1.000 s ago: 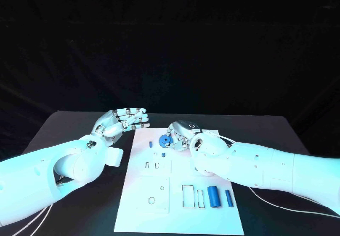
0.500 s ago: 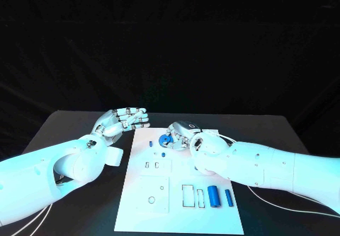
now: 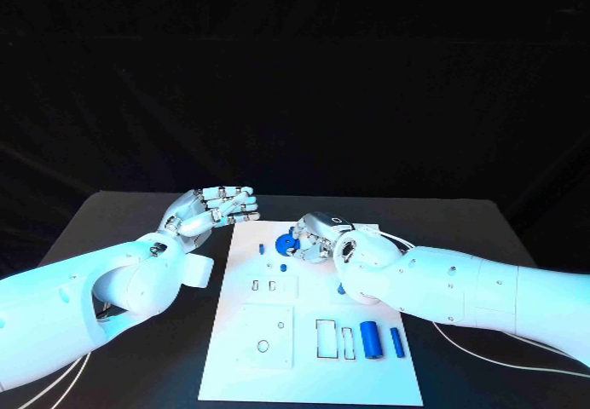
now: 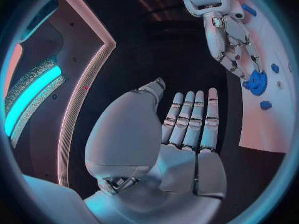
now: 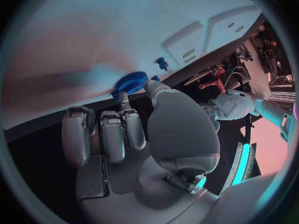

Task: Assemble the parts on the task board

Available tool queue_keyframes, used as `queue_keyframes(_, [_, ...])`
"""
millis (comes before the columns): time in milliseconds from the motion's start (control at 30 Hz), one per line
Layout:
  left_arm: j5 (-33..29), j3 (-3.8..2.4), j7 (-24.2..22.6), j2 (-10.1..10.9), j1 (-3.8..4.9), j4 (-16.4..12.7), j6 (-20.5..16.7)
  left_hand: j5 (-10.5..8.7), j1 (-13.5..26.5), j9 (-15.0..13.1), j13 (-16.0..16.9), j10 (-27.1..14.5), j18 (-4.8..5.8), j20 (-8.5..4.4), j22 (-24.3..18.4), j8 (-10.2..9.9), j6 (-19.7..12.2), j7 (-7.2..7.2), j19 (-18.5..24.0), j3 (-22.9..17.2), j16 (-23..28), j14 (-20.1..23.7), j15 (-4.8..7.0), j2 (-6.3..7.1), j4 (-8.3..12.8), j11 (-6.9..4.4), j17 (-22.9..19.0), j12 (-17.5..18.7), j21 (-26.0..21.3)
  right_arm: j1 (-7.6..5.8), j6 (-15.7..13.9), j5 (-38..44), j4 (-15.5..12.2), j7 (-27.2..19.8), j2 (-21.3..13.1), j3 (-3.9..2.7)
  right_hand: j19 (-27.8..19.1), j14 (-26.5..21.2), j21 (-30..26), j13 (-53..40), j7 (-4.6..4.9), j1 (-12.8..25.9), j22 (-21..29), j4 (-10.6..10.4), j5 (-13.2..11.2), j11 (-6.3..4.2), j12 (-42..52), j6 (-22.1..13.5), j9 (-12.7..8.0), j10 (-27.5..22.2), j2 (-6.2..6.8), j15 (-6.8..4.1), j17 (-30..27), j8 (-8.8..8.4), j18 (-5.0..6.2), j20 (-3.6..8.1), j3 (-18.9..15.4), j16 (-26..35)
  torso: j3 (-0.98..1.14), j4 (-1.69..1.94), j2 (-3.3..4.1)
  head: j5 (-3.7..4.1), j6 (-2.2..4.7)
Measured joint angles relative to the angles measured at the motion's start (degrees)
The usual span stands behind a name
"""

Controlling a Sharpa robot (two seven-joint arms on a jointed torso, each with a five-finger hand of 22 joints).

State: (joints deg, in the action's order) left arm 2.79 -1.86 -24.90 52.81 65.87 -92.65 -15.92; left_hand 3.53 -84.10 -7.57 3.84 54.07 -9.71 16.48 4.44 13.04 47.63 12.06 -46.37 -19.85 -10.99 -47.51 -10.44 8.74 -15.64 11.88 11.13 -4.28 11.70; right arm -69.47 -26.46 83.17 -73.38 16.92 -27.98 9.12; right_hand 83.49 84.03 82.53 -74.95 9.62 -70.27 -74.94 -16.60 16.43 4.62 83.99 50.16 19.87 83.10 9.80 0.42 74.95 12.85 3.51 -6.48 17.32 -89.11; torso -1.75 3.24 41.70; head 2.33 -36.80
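Gear [image 3: 286, 244] first: a blue toothed wheel sits near the upper middle of the white board [image 3: 246, 358] in the head view, and the right hand [image 3: 322, 234] is on it right now, thumb and a fingertip pinching its rim. The right wrist view backs that up, with the gear [image 5: 130, 81] caught at the fingertips against the board's surface. Whether it is fully seated I cannot tell; my guess is this piece is mid-placement.

Around it, a small blue peg [image 3: 261, 250] stands just left of the gear and another blue bit [image 3: 284, 267] lies just below. Lower right on the board, two blue cylinders [image 3: 370, 339] lie side by side next to an open rectangular slot [image 3: 327, 339], and a round hole in the lower left plate looks unfilled. So I'd judge most of the job remains: the cylinders and the small pieces look not yet fitted.

Off the board's upper left corner, the left hand [image 3: 211, 210] hovers, palm bare and fingers straight and close together, grasping nothing; the left wrist view shows that too.
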Motion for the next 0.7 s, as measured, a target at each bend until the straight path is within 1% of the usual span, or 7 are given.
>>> queue_keyframes(267, [0.0, 0.0, 0.0, 0.1, 0.0, 0.0, 0.0, 0.0, 0.0, 0.0, 0.0, 0.0, 0.0, 0.0, 0.0, 0.0, 0.0, 0.0, 0.0, 0.0, 0.0, 0.0, 0.0, 0.0, 0.0, 0.0, 0.1, 0.0, 0.0, -0.02, 0.3, 0.0, -1.3, 0.1, -1.3, -0.02, 0.0, 0.0, 0.0, 0.0, 0.0, 0.0, 0.0, 0.0, 0.3, 0.0, 0.0, 0.0, 0.0, 0.0, 0.0, 0.0, 0.0, 0.0, 0.01, 0.0, 0.0, 0.0, 0.05, -0.04, 0.02, -0.04, -0.02])
queue_keyframes(400, [0.0, 0.0, 0.0, 0.1, 0.0, 0.0, 0.0, 0.0, 0.0, 0.0, 0.0, 0.0, 0.0, 0.0, 0.0, 0.0, 0.0, 0.0, 0.0, 0.0, 0.0, 0.0, 0.0, 0.0, 0.0, 0.0, 0.1, 0.0, 0.0, -0.02, 0.2, -0.1, -2.6, 0.2, -2.6, 0.04, 0.0, 0.0, 0.0, 0.0, 0.0, 0.0, 0.0, 0.0, 0.3, 0.0, 0.0, 0.0, 0.0, 0.0, 0.0, 0.0, 0.0, 0.01, 0.0, 0.0, 0.0, 0.0, 0.06, -0.04, 0.03, -0.05, -0.04])
queue_keyframes(467, [0.0, 0.0, 0.0, 0.2, 0.0, 0.0, 0.0, 0.0, 0.0, 0.0, 0.0, 0.0, 0.0, 0.0, 0.0, 0.0, 0.0, 0.0, 0.0, 0.0, 0.0, 0.0, 0.0, 0.0, 0.0, 0.0, 0.0, 0.0, 0.0, -0.06, -0.1, -0.1, -3.9, 0.3, -3.8, 0.07, 0.0, 0.0, 0.0, 0.0, -0.01, 0.0, 0.0, 0.0, 0.3, 0.0, 0.0, 0.0, 0.0, 0.0, 0.0, 0.0, 0.0, 0.01, 0.0, -0.01, 0.0, 0.0, 0.08, -0.03, 0.02, -0.1, -0.05])
queue_keyframes(500, [0.0, 0.0, 0.0, 0.2, 0.0, 0.0, 0.0, 0.0, 0.0, 0.0, 0.0, 0.0, 0.0, 0.0, 0.0, 0.0, 0.0, 0.0, 0.0, 0.0, 0.0, 0.0, 0.0, 0.0, 0.0, 0.0, 0.0, 0.0, 0.0, -0.14, -0.4, -0.1, -4.6, 0.3, -4.5, 0.08, 0.1, 0.0, 0.0, 0.0, -0.2, 0.0, 0.0, 0.1, 0.3, -0.02, 0.0, 0.2, 0.0, 0.0, 0.0, 0.0, 0.0, 0.01, 0.0, -0.13, 0.1, 0.0, 0.07, -0.04, 0.02, -0.11, -0.05])
queue_keyframes(567, [0.0, 0.0, 0.0, 0.2, 0.0, 0.0, 0.0, 0.0, 0.0, 0.0, 0.0, 0.0, 0.0, 0.0, 0.0, 0.0, 0.0, 0.0, 0.0, 0.0, 0.0, 0.0, 0.0, 0.0, 0.0, 0.0, 0.0, 0.0, 0.0, -0.46, -1.0, -0.3, -5.9, 0.2, -5.9, 0.07, 0.2, 0.0, 0.0, 0.0, -0.27, 0.0, 0.0, 0.2, 0.3, -0.22, 0.0, 0.3, 0.1, 0.2, 0.0, 0.0, 0.0, 0.01, 0.0, -0.2, 0.2, 0.0, 0.09, -0.08, -0.02, -0.15, -0.05])
queue_keyframes(700, [0.0, 0.0, 0.0, 0.3, 0.0, 0.2, 0.0, 0.0, 0.0, 0.0, 0.0, 0.0, 0.0, 0.0, 0.0, 0.0, 0.0, 0.0, 0.0, 0.0, 0.0, 0.0, 0.0, 0.0, 0.0, 0.0, 0.0, 0.0, 0.0, -1.78, -2.7, -1.5, -9.5, -0.6, -10.1, -0.19, 0.2, 0.0, 0.0, 0.0, -0.28, -0.1, 0.0, 0.8, 0.3, -0.22, 0.0, 0.3, 0.1, 0.2, 0.09, 0.0, 0.0, 0.01, 0.0, -0.2, 0.8, 0.0, 0.11, -0.22, -0.09, -0.2, 0.1])
